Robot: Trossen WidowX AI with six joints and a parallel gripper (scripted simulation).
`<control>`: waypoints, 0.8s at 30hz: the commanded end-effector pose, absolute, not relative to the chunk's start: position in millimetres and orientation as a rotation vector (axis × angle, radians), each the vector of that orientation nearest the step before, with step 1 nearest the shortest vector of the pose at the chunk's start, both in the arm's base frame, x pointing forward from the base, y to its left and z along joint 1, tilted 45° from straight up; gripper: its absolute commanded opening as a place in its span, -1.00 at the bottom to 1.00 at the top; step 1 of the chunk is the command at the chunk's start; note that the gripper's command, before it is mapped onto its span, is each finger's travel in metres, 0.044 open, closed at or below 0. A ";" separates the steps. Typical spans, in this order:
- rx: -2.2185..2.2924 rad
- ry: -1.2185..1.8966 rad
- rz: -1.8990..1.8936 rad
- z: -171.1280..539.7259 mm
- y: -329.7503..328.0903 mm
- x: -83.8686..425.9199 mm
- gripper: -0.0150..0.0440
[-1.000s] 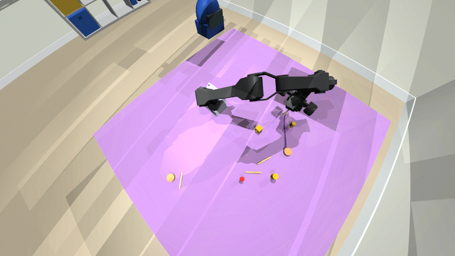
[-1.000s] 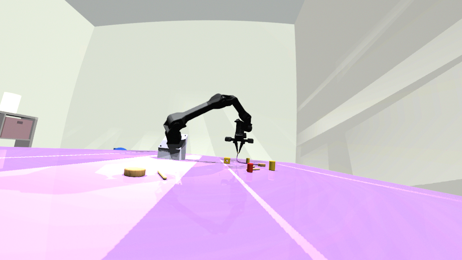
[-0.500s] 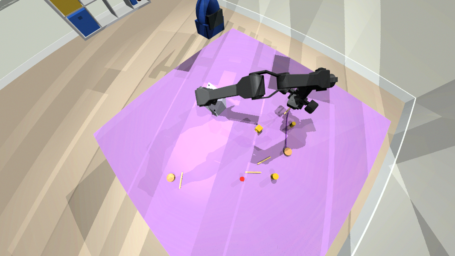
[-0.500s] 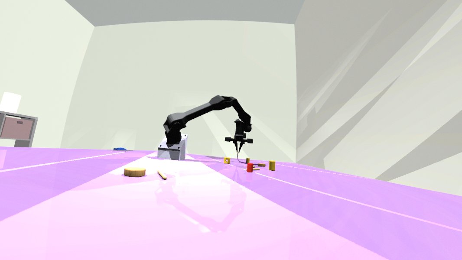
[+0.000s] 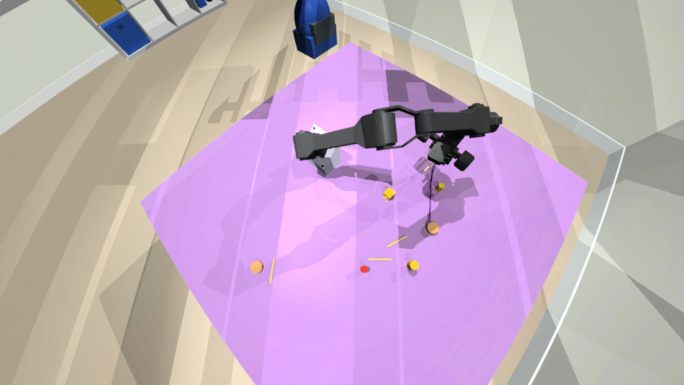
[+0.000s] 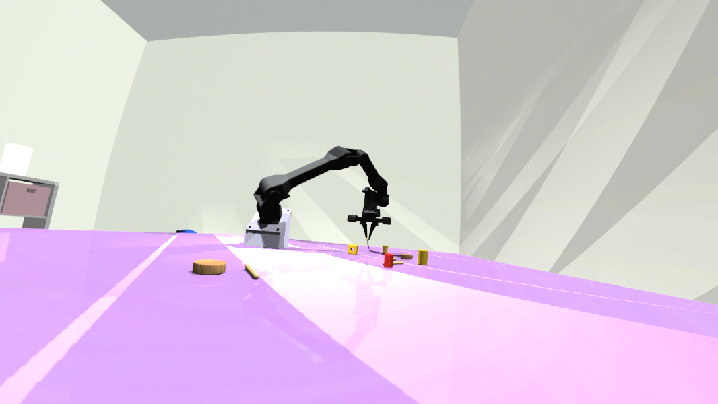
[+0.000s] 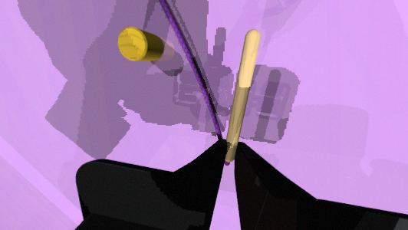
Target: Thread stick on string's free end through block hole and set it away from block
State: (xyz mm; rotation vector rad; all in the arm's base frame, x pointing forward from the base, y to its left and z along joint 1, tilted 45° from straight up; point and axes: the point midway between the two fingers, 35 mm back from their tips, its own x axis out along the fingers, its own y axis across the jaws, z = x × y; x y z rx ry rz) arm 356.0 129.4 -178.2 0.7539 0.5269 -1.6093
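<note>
My gripper (image 6: 368, 238) (image 7: 230, 146) is shut on the string's stick (image 5: 428, 167) (image 7: 251, 57), near its string end, and holds it above the table. The stick's free end points away from the fingers. The purple string (image 5: 430, 201) (image 7: 185, 50) runs from the fingertips, nearly straight in the top view, to the round wooden button (image 5: 432, 228) (image 6: 406, 256). The yellow block (image 5: 388, 193) (image 6: 349, 252) stands on the table, left of the gripper, apart from stick and string. Its hole shows in the exterior view. The wrist view does not show the block.
A small yellow cylinder (image 5: 439, 187) (image 6: 385, 249) (image 7: 132, 44) stands beside the string. A larger yellow cylinder (image 5: 412, 265) (image 6: 423, 257), a red cylinder (image 5: 364, 269) (image 6: 388, 260) and two loose sticks (image 5: 396, 241) (image 5: 380, 258) are farther forward. Another button (image 5: 256, 267) (image 6: 209, 266) and stick (image 5: 271, 271) (image 6: 251, 271) lie left.
</note>
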 end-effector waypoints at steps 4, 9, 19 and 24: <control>0.753 0.530 -1.613 -181.0 124.1 349.1 -0.49; 0.752 0.529 -1.613 -182.8 120.6 344.6 -0.49; 0.751 0.528 -1.614 -186.2 113.3 335.3 -0.49; 0.750 0.528 -1.615 -187.7 109.6 330.5 -0.49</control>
